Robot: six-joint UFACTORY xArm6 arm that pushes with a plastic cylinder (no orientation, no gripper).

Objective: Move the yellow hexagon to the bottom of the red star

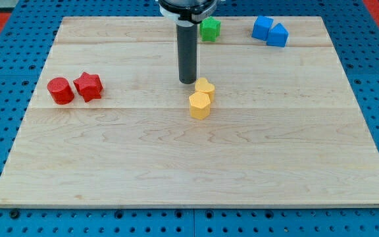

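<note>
With no claw, only my tip (188, 81), push the light, probably slippery yellow hexagon (199, 105) from its right face toward the red star (88, 86).

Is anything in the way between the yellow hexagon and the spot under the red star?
Nothing visible blocks it. The bare wooden board lies between the yellow hexagon block and the spot below the red star block. My tip sits just above-left of another yellow block touching the hexagon's top.

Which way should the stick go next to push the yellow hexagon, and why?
Probably slide my tip round to the view's right of the yellow hexagon: the red star lies far to the view's left, and my tip now sits above-left, beside the other yellow block.
</note>
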